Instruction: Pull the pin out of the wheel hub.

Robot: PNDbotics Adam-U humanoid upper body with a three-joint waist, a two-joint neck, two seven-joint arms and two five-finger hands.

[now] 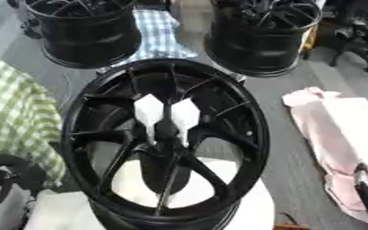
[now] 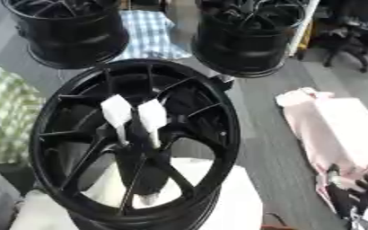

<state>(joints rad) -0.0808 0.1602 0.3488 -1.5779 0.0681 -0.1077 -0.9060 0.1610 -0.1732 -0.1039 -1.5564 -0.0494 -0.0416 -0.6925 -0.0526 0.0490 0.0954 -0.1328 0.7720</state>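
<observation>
A black multi-spoke wheel hub lies face up in the middle, resting on a white support. Two white pieces on stems stand up from the hub just above its centre. A dark narrow piece stands between them at the centre; I cannot tell the pin apart from the black spokes. My left hand shows at the lower left corner, apart from the wheel. My right hand moves at the lower right, fingers up and relaxed, holding nothing and well clear of the rim.
Two more black wheels stand at the back, one on the left and one on the right. A green checked cloth lies left, a blue checked cloth behind, and a pink cloth right.
</observation>
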